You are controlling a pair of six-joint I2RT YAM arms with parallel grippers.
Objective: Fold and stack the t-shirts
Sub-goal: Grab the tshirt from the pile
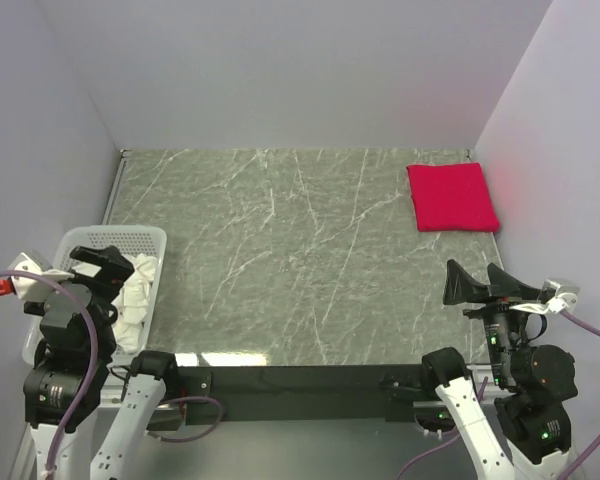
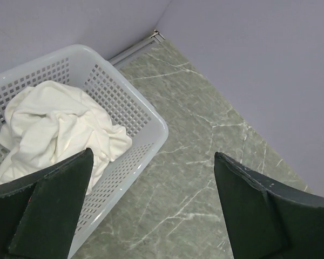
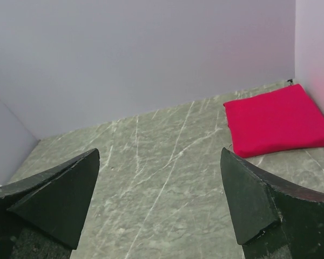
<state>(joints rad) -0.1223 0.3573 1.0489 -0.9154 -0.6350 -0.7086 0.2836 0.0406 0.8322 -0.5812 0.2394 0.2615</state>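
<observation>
1. Checking the left wrist view, I find the left jaws spread wide and holding nothing. They hang above the rim of the white mesh basket [image 2: 151,116] at the near-left corner of the desk [image 1: 280,250].
2. The white t-shirt [image 2: 59,124] lies crumpled and unfolded inside that basket. I judge that it is waiting there to be picked up, which would explain why the left arm is stationed over it.
3. The bundle may contain more than one garment. The folds hide too much for me to tell, and no print shows.
4. The right jaws are equally spread and empty. They are raised over the near-right part of the desk and aimed toward the middle of the back wall.
5. The red t-shirt [image 1: 452,197] lies flat, folded square, in the far-right corner, close to the right wall and the back wall. I judge it to be the base of the stack, placed aside so that the middle of the desk can serve for folding.
6. The desk surface is grey-green with pale marble veining, and a dark rail runs along its near edge.
7. Plain pale walls enclose the desk on the left, back and right.
</observation>
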